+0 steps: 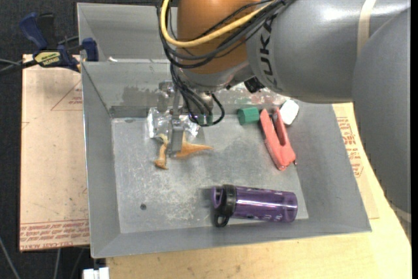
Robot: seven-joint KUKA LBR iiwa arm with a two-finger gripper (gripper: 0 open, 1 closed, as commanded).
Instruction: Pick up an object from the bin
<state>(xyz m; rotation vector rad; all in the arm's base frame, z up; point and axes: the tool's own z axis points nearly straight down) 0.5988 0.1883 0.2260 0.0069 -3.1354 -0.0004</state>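
Grey metal walls enclose the bin (98, 166), and its floor carries only a few loose things. From the right side the big silver arm (339, 29) reaches in. An orange cover (209, 10) sits on its wrist, with yellow and black cables (163, 16) looped around it.

Under this cover the jaws hang down to the left-middle part of the floor, not far from the back wall. Their tips are at an orange-brown thing (192, 150) which looks forked: one pointed limb goes to the right, and another short limb goes down and to the left. The jaws meet it about where the two limbs join. Whether the jaws are open or closed I cannot tell, because the wrist and some dark wires partly hide them. I also cannot tell if the thing is between them. Just beside them, on the left, lies a crumpled silvery piece (157, 122).

The other things lie apart, to the right. A small green block (247, 115) is near the back wall. Just right of it a long pink-red piece (277, 140) lies slanted, with its upper end near a white piece (289, 112). Close to the front wall, well apart from the jaws, a purple bottle (261, 204) lies on its side, with its black cap (223, 204) pointing left.
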